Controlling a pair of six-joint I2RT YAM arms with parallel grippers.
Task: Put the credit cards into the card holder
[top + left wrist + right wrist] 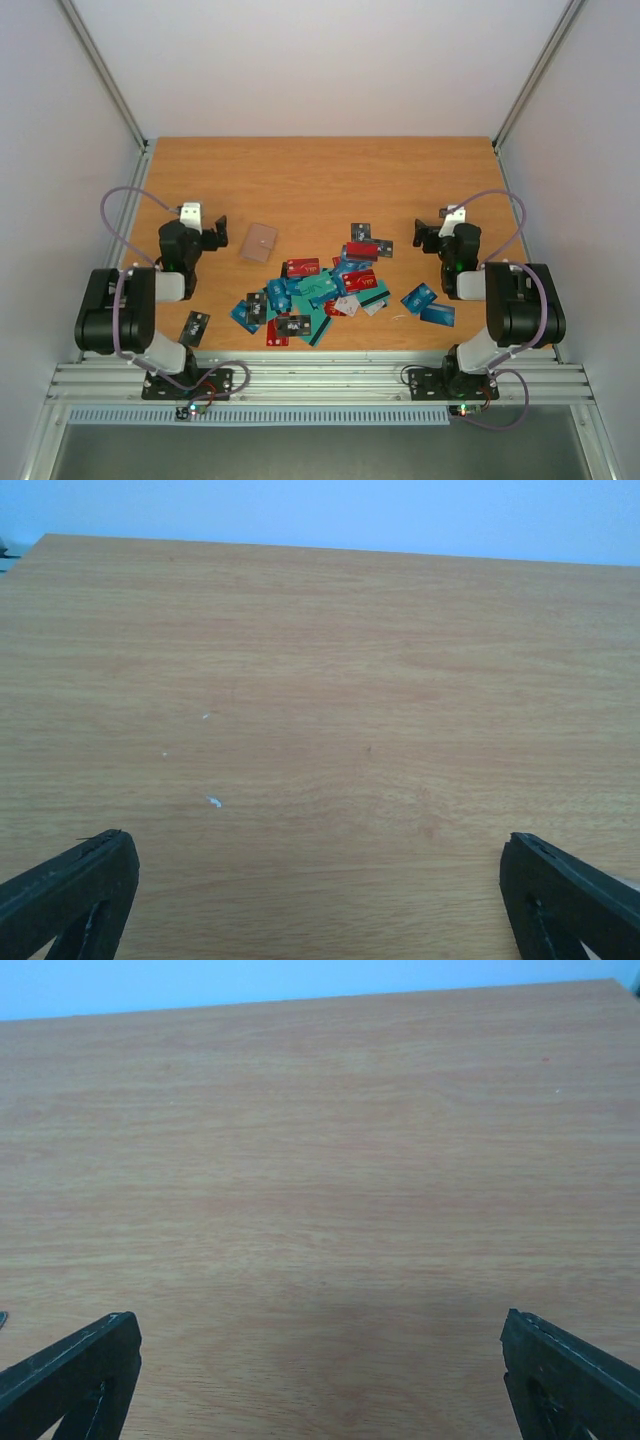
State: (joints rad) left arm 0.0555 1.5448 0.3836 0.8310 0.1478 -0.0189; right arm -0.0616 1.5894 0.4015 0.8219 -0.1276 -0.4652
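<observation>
The left end effector (218, 232) and right end effector (420, 236) hang wide open and empty over bare bench (320, 175), flanking the scattered cards (320, 290), the holder (260, 242) lying flat near the left one, likely for easy reach.

card holder (260, 242) left of credit cards (318, 290)

The right gripper (320, 1380) gapes wide over bare wooden table (320, 1180).
</observation>
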